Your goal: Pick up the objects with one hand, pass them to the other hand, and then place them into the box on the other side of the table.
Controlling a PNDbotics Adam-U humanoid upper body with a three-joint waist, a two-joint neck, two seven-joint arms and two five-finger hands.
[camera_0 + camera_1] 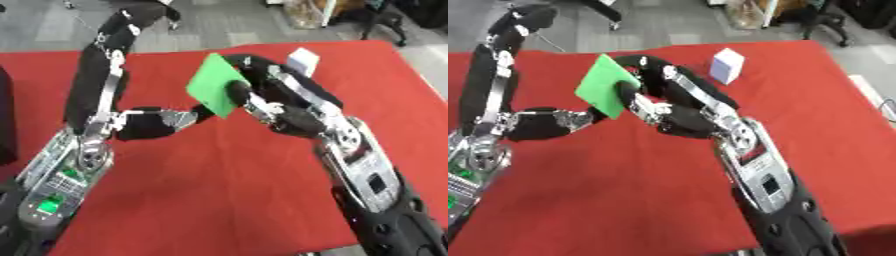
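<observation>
A flat green square piece (214, 85) is held tilted on edge above the middle of the red table (219, 190). My right hand (267, 102) is curled round its right side, with a dark thumb on the green face and fingers behind its top edge. My left hand (179, 119) reaches in from the left and meets the piece's lower edge, where the piece hides only the tip of the thumb. A small white box (727, 65) stands upright on the table beyond the right hand, near the far edge.
A dark object (5, 117) shows at the table's left edge. Grey floor and chair legs (829, 27) lie beyond the far edge. Both forearms cross the near half of the red cloth.
</observation>
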